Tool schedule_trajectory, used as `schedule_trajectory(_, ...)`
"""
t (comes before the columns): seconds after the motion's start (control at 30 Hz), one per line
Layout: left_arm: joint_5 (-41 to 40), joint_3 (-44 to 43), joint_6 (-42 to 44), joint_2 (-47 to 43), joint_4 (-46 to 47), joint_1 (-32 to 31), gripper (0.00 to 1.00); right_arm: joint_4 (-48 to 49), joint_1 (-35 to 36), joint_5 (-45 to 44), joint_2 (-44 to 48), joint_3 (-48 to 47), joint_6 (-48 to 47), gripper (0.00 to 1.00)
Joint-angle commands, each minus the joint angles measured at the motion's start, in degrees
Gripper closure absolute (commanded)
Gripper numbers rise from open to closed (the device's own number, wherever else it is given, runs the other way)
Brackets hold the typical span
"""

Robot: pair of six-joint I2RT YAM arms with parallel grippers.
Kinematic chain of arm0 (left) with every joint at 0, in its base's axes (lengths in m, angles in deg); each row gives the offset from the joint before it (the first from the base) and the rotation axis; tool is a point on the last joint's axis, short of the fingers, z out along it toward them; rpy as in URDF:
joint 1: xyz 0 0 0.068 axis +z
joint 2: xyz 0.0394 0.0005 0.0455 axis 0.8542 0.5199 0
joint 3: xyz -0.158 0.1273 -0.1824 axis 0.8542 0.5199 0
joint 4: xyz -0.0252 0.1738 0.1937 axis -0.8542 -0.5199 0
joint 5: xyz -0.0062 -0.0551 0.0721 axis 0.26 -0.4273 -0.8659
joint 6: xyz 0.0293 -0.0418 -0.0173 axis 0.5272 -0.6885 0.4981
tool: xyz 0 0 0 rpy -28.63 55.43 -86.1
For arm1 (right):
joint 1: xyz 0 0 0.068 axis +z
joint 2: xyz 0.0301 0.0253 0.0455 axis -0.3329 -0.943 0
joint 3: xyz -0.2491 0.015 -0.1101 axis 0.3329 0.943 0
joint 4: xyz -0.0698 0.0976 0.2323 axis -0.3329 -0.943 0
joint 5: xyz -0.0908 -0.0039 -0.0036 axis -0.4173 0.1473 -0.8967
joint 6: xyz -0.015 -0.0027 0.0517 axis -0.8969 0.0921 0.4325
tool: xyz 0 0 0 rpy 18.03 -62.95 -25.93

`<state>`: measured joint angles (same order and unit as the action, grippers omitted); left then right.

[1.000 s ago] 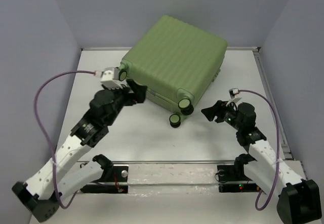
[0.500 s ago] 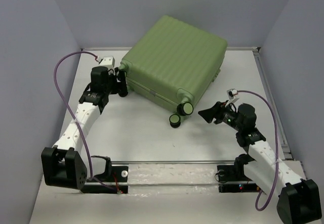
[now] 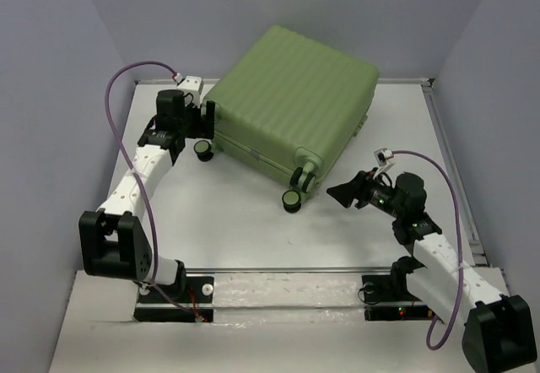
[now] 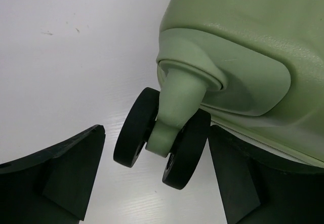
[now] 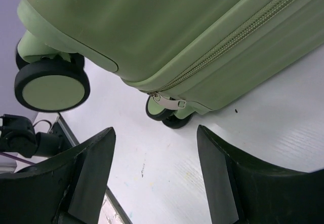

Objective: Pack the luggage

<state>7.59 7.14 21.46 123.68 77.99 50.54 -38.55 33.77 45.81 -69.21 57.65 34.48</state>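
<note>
The luggage (image 3: 291, 103) is a light-green ribbed suitcase, shut, lying flat at the back middle of the table. My left gripper (image 3: 205, 130) is at its left corner. In the left wrist view my left gripper (image 4: 157, 133) is open, with a black caster wheel (image 4: 161, 143) between its fingers (image 4: 66, 178) and not gripped. The right finger sits under the shell's edge. My right gripper (image 3: 342, 194) is open and empty, just right of the front wheels (image 3: 291, 197). In the right wrist view my right gripper (image 5: 156, 133) points at the zipper pull (image 5: 169, 101) and a wheel (image 5: 50, 84).
The white table (image 3: 236, 221) has a raised rail along its right edge (image 3: 451, 162). Grey walls close in the back and both sides. The arm bases and a metal bar (image 3: 278, 270) sit at the near edge.
My left arm has swung from in front of the suitcase back to its left corner, around the corner wheel. My right gripper has edged slightly left toward the front wheels.
</note>
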Motion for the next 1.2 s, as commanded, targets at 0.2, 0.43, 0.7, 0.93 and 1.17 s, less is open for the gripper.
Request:
schedule_trajectory(0.2,8.2,-7.0,2.5,4.7,-0.4,0.6,0.28,3.5,1.1,1.5,-2.5,-0.4,-0.9,0.33)
schedule_trajectory(0.43,14.1,-5.4,0.9,4.4,0.9,0.7,0.94,3.8,1.6,-0.5,-5.4,-1.0,-1.6,0.41)
schedule_trajectory(0.7,22.1,1.9,-8.3,-1.1,4.7,0.1,0.94,10.9,2.2,-0.9,-14.7,-4.0,-4.1,0.37)
schedule_trajectory(0.93,22.5,4.3,-12.6,-4.3,3.2,-1.0,0.94,16.9,2.2,-4.6,-19.8,-2.6,-5.9,0.43)
schedule_trajectory(1.17,21.9,3.6,-14.1,-4.7,1.5,-3.1,0.94,19.6,2.7,-12.0,-19.2,-2.9,-6.7,0.49)
